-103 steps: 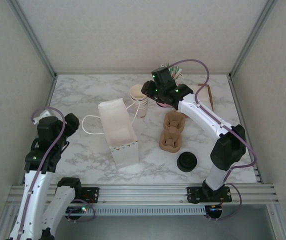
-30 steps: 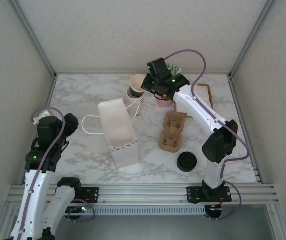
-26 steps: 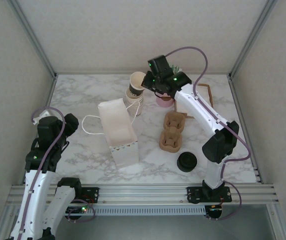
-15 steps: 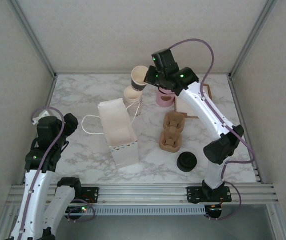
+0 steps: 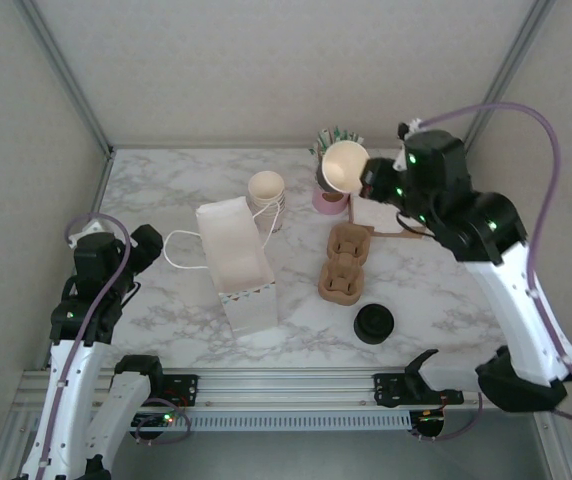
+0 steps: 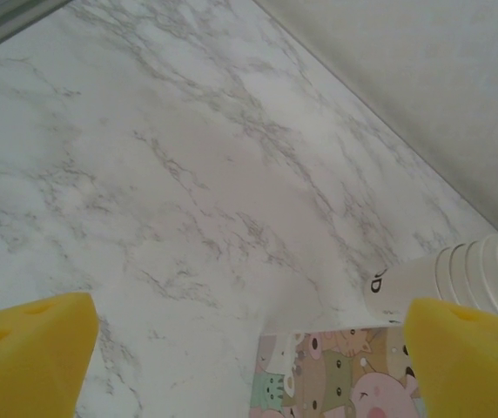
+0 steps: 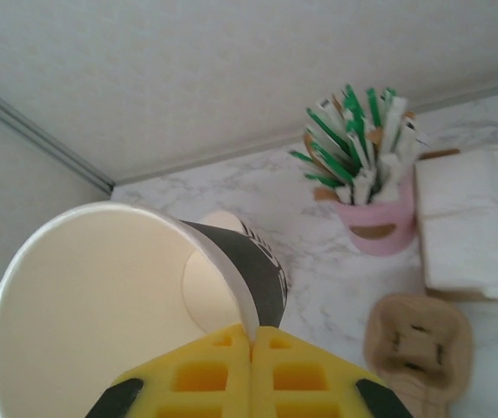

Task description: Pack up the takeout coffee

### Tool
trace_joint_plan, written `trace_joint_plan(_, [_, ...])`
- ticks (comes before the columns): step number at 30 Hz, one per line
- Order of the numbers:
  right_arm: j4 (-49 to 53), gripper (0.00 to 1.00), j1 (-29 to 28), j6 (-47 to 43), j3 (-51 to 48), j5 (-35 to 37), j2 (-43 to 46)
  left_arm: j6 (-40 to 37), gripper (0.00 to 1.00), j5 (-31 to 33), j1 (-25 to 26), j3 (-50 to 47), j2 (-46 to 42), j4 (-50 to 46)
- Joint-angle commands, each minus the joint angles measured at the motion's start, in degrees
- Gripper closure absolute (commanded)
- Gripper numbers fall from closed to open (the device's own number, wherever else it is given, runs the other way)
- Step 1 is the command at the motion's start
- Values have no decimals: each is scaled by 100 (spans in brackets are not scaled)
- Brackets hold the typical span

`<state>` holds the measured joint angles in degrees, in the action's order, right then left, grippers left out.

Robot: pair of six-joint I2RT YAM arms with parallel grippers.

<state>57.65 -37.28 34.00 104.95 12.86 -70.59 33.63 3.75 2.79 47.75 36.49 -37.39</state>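
Pinched by its rim between the clenched yellow fingers of the right gripper (image 7: 251,338), a lidless paper cup (image 7: 101,305) with a dark sleeve is held tilted in the air over the back right of the marble table (image 5: 166,190), near a pink holder of stirrers (image 7: 375,222). A round black lid (image 5: 374,323) is seen near the front edge, to the right of the open white bag (image 5: 234,262) and just in front of the brown cup carrier (image 5: 343,262); whether a cup stands beneath it cannot be told. The stack of cream cups (image 5: 266,190) is set just behind the bag. The left gripper (image 6: 249,348) is poised over the table's left side, its fingers spread apart and holding nothing.
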Motion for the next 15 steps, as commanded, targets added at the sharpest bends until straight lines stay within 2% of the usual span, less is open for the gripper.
trace_joint_plan(1, [431, 100, -35, -274, -571, -129, 406, -101, 8, -253, -59, -80, -158, 179])
trace_joint_plan(4, [601, 100, -35, -355, -978, -483, 767, -140, 8, -236, -56, -107, -230, 196])
trace_joint_plan(7, [864, 100, -75, -350, -1291, -719, 985, -203, 14, -362, -58, -247, -332, 388])
trace_joint_plan(15, [801, 100, -666, -318, -2351, -996, 1359, -308, 19, -596, -55, -502, -569, 751])
